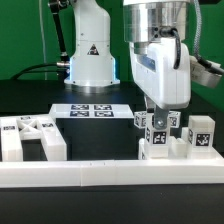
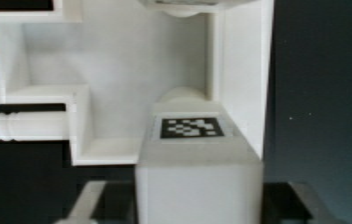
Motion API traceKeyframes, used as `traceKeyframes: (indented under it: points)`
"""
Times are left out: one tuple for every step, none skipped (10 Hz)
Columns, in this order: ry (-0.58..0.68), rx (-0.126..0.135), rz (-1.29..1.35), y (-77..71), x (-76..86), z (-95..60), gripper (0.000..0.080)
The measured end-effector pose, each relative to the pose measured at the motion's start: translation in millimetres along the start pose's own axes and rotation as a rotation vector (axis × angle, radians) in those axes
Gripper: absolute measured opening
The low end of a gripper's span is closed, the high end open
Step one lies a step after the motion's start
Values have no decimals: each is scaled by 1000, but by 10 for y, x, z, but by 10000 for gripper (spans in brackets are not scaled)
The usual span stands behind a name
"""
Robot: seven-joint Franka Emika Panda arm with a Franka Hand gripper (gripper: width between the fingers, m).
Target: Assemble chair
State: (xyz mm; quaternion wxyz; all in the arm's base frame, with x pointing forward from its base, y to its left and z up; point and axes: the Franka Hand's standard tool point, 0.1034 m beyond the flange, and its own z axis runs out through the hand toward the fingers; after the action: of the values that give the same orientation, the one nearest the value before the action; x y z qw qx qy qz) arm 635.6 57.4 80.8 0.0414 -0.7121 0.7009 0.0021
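The chair's white tagged pieces [image 1: 178, 140] stand grouped at the exterior view's right, just behind the long white rail [image 1: 100, 172]. My gripper [image 1: 160, 122] hangs straight over them, fingers down around a square post [image 1: 157, 140]. In the wrist view that post [image 2: 194, 150], with a tag on its end, runs between my fingers [image 2: 91, 200]. The gripper [image 2: 198, 208] is partly closed and gripping it. The post meets a larger white chair piece [image 2: 57, 50]. A round peg [image 2: 20, 127] sticks out beside it.
More loose white tagged parts [image 1: 28, 136] lie at the exterior view's left. The marker board [image 1: 92, 110] lies in the middle behind them, in front of the arm's base [image 1: 90, 55]. The tabletop is black.
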Motion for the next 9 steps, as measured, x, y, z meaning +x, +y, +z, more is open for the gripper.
traceKeyframes:
  points:
    - [0,-1,-38,2,-1,1,368]
    - [0,-3,-72,6,-8,3,549]
    - [0,-3,-109,8,-19,4,634]
    - [1,-4,-239,17,-33,13,634]
    - [-1,-5,-365,22,-56,17,645]
    - [-3,-4,-486,23,-67,18,648]
    - [-4,-5,-582,25,-79,22,648]
    - [-4,-4,-676,26,-82,29,649]
    - [-4,-5,-784,26,-78,29,649]
